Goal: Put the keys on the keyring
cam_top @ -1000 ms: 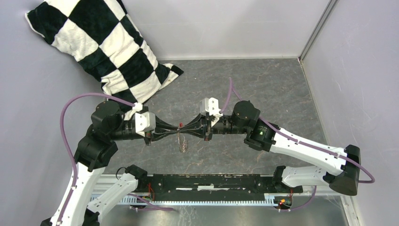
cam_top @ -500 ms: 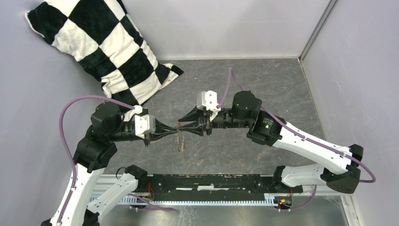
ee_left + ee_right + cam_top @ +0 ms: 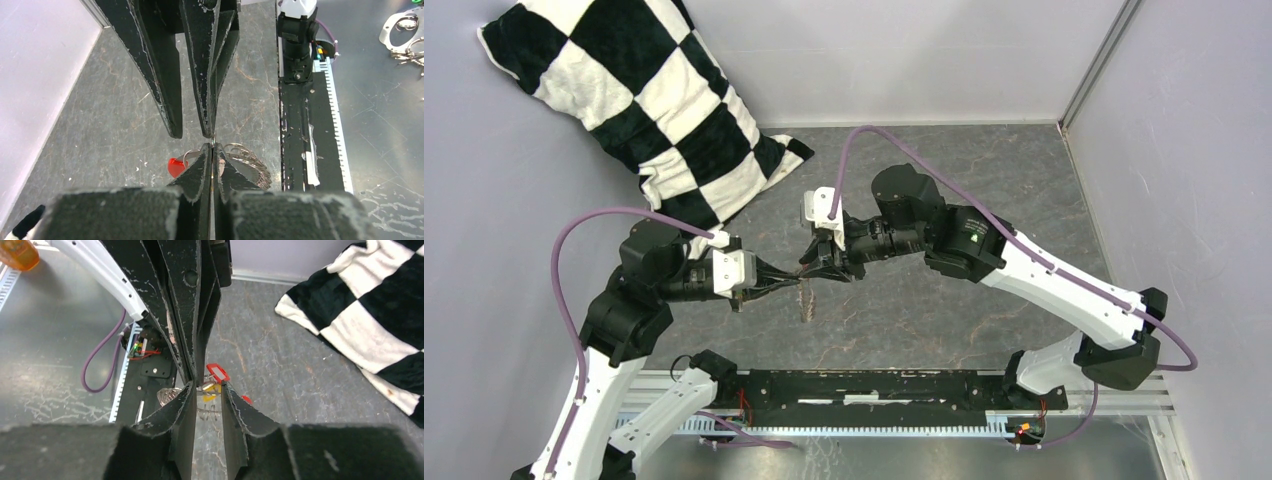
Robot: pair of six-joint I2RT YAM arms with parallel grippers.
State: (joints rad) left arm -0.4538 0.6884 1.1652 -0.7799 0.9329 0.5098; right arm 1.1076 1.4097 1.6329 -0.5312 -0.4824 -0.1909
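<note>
Keyring hangs pinched in your left gripper, fingers pressed together; your right gripper stands slightly spread, red key just past its tips.

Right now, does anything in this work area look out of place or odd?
Yes. A large black-and-white checkered pillow leans against the wall in the far left corner, its lower end resting on the table. It looks odd in a robot work cell. Nothing looks spilled or broken.
</note>
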